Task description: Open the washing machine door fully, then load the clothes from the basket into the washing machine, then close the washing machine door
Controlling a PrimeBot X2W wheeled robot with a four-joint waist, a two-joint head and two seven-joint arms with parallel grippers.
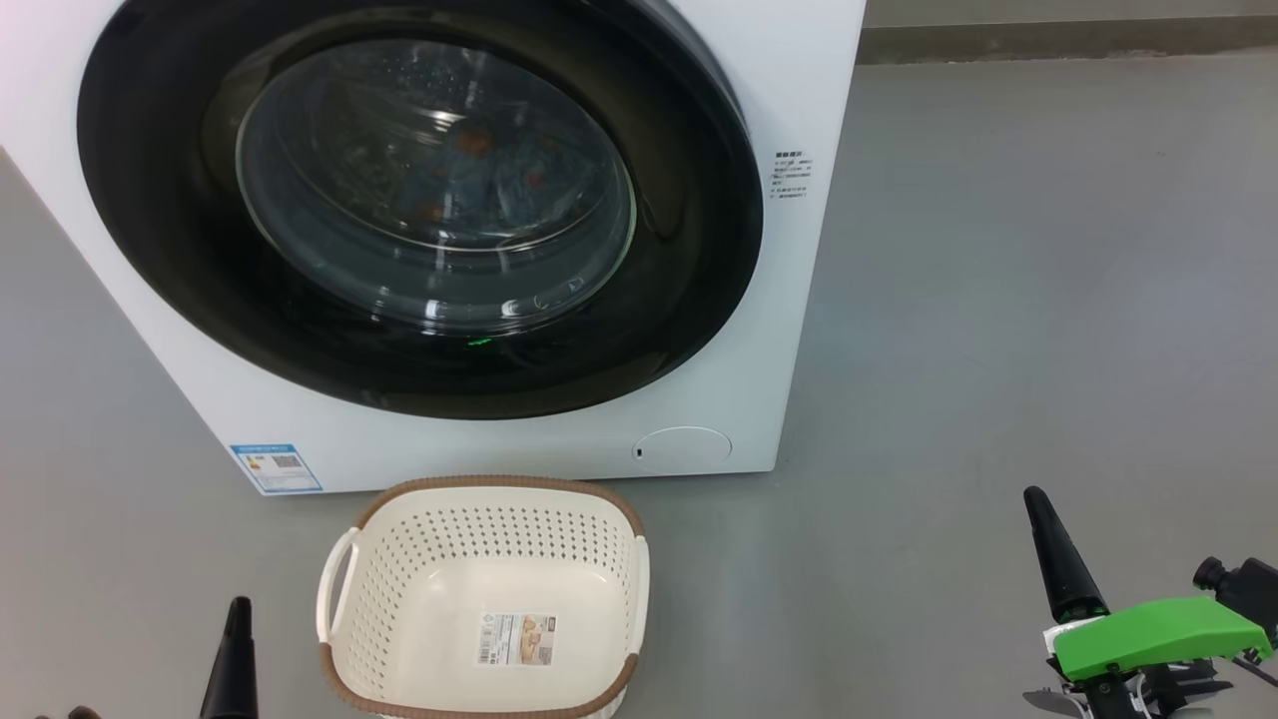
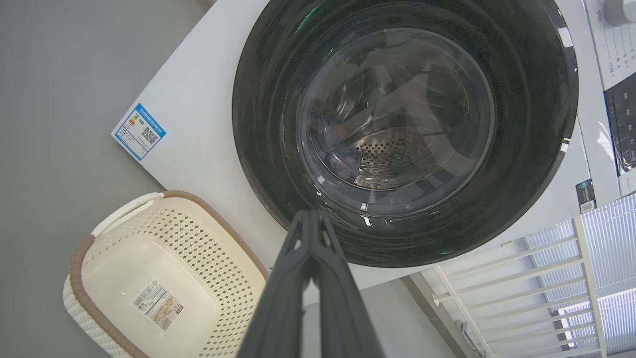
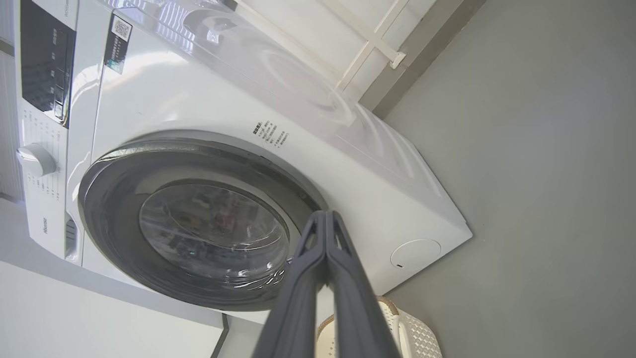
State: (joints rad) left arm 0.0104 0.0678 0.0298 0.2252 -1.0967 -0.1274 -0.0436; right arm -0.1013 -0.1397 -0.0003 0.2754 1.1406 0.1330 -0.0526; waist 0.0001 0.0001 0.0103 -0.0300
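White washing machine [image 1: 799,330] fills the upper head view, standing on grey floor [image 1: 1048,300]. Washing machine door [image 1: 419,200] is shut flush against the front, black rim around a clear glass bowl. Clothes [image 1: 469,170] sit inside the drum, blue fabric with orange spots, seen through the glass. Blue energy label [image 1: 277,467] low on the left of the front, round flap [image 1: 684,447] low on the right. Basket [image 1: 479,483] is on the floor just in front of the machine, bare cream bottom showing with a label sticker [image 1: 515,639]. Left end effector [image 1: 238,611] at lower left, fingers together, holding nothing, beside the basket but apart from it. Right end effector [image 1: 1038,504] at lower right, fingers together, holding nothing, well apart from the basket, green housing [image 1: 1148,629] behind it.

Left wrist view: left end effector [image 2: 310,215] fingers pressed together, tip pointing at the door [image 2: 397,124] rim, contact not clear. Clothes [image 2: 334,149] dim behind the glass against the perforated drum. Basket [image 2: 198,233] lower left, sticker on its bottom. White railing [image 2: 521,278] lower right.

Right wrist view: right end effector [image 3: 325,216] fingers together, nothing held, aimed at the door [image 3: 198,223] edge. Door closed; clothes hazy behind the glass. Knob [image 3: 36,159] at far left of the machine [image 3: 223,109], round flap [image 3: 415,254] near its lower corner. Basket [image 3: 417,338] corner at bottom edge.
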